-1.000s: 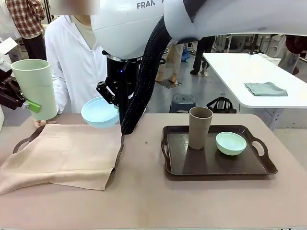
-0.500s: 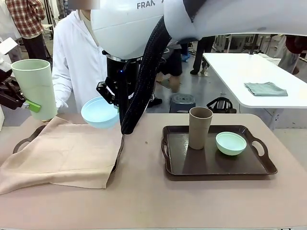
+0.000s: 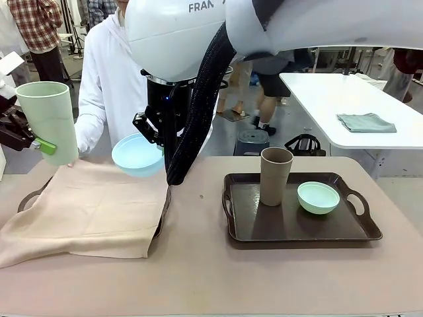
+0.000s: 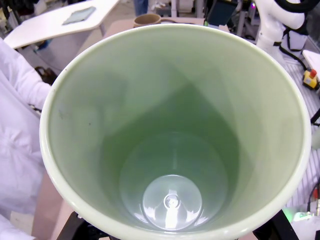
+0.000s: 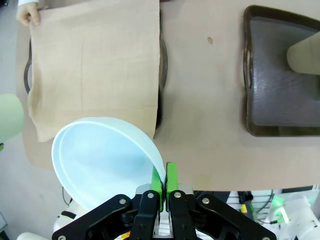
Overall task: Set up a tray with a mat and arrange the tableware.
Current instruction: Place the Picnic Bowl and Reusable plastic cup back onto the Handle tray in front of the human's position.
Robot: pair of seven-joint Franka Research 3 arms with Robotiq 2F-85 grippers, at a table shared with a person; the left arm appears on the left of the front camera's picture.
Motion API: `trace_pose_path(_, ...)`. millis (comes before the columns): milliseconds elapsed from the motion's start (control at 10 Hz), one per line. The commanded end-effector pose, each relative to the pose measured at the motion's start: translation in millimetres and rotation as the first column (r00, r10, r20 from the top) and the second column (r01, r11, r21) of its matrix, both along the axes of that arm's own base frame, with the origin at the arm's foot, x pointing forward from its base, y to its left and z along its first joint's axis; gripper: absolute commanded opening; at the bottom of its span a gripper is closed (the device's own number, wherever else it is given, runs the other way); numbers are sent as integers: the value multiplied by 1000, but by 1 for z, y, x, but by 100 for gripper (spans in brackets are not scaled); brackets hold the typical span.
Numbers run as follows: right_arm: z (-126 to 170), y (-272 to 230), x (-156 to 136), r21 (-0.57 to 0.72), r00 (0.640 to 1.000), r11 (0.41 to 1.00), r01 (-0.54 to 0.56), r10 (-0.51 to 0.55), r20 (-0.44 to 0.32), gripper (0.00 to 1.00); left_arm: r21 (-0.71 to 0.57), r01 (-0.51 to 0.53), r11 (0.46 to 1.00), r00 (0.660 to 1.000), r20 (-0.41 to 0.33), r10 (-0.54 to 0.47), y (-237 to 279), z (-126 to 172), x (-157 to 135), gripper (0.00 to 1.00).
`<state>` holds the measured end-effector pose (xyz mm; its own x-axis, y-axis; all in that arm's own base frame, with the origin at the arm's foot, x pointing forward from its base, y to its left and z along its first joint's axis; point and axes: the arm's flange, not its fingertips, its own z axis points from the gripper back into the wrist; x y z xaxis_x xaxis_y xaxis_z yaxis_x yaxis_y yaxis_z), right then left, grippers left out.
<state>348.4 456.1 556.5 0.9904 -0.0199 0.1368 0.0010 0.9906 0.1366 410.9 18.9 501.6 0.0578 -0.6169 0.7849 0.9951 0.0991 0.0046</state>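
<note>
Right gripper (image 5: 164,182): clenched on the rim of the light blue bowl (image 5: 100,160); the green pads (image 5: 171,177) pinch the bowl wall edge-on. Bowl hangs off the fingers, tilted, in the air above the mat's (image 5: 95,65) robot-side right corner.

Left gripper (image 3: 39,144): grasping the pale green cup (image 3: 47,122), one green pad against its lower wall. Cup is upright, clear of the table, above the mat's far left corner.

Cup: tall, handleless, matte, tapering toward the base; the left wrist view looks straight down into it (image 4: 170,135), inside bare, glossy circle at the bottom. Bowl: small, round, smooth, pale inside.

Mat (image 3: 92,208): beige cloth, draped over a dark tray whose handle (image 3: 30,195) pokes out at the mat's left edge; the front of the mat spills onto the table. Person's hand (image 5: 27,14) holds the mat's far left corner.

Right of the mat, apart from it: second dark tray (image 3: 301,231) carrying the brown cup (image 3: 275,176), upright, and the mint green bowl (image 3: 318,197) just beside it.

Right arm reaches across the middle and drops to the mat's far right edge; left arm enters at the mat's left
</note>
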Motion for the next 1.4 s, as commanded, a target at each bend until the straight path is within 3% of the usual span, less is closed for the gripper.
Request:
trace_pose_path(0,0,-2,-2,-1,1000,1000,2,-2,1,0,1,5,1000,1000,0,-5,1,3,2,0)
trace_pose_path(1200,0,-2,-2,-1,1000,1000,2,-2,1,0,1,5,1000,1000,0,-5,1,3,2,0)
trace_pose_path(1300,0,0,0,0,1000,1000,0,0,0,4,0,0,1000,1000,0,0,0,0,0,81)
